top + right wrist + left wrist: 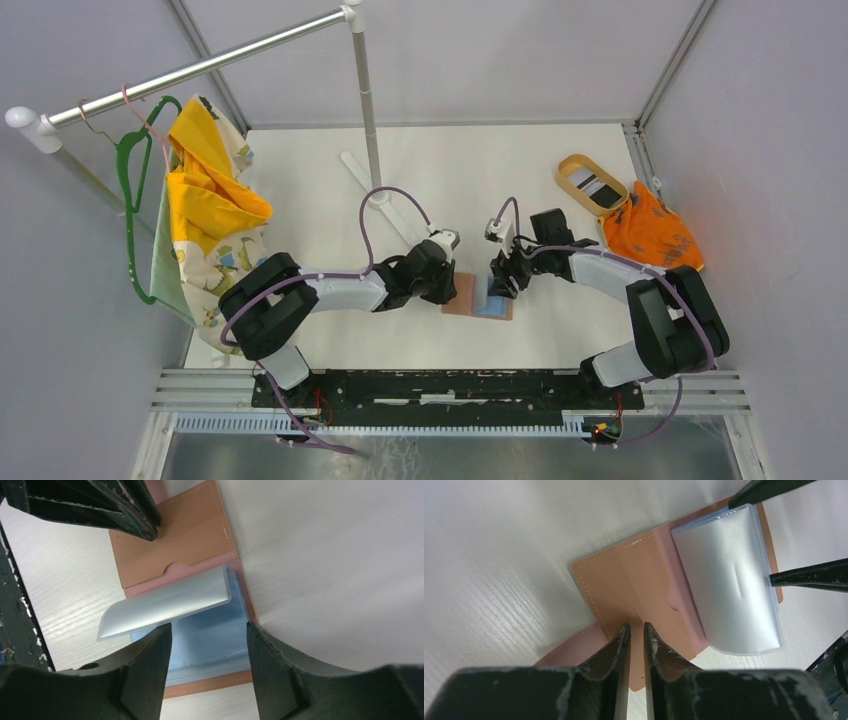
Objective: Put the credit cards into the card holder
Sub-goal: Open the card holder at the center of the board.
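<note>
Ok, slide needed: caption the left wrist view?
Left jaws, nearly shut, on the open wallet; right jaws straddle its clear sleeves.

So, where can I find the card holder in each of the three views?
Top external: the card holder lies open at the centre, slightly below the middle.
Left wrist: it fills the centre and right.
Right wrist: it runs from the upper centre down to the lower middle.
Shared landmark: its clear plastic sleeves, shiny silver-blue in all three.

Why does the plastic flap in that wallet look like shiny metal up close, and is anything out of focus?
Left wrist view: glare whitens the clear plastic flap of the wallet; the left fingers are blurred. Right wrist view: same sheen, right fingers soft. Top view: even light, faint shadows.
</note>
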You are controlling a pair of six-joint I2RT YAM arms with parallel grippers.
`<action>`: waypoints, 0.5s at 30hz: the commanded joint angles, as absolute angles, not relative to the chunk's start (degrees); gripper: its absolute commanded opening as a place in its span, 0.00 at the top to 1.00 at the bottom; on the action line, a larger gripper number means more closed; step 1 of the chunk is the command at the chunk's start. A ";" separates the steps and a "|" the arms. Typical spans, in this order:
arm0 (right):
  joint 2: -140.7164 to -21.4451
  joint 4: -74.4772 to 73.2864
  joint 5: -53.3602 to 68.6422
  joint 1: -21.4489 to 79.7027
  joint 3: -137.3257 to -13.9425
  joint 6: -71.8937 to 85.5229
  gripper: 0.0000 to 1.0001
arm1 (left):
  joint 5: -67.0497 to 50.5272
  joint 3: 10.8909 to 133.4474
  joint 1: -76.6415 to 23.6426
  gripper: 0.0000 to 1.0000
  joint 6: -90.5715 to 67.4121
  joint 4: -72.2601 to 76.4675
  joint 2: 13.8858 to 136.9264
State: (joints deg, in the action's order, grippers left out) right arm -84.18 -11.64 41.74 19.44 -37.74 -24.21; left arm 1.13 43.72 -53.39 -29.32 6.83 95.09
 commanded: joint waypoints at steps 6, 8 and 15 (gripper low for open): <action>-84.70 -13.50 38.41 18.31 -39.92 -24.05 0.28 | -1.22 41.50 -53.70 0.78 -32.24 7.46 98.49; -85.24 -14.46 38.64 18.32 -40.31 -24.70 0.29 | -1.23 41.48 -53.76 0.78 -32.38 7.54 98.45; -84.20 -16.27 45.65 18.35 -40.77 -25.83 0.49 | -1.49 41.74 -53.82 0.78 -32.61 7.56 98.57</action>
State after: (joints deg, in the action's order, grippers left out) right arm -84.93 -15.00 40.10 18.52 -38.46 -24.99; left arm -0.23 43.11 -53.39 -30.17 10.46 96.03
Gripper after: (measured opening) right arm 0.550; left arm 0.218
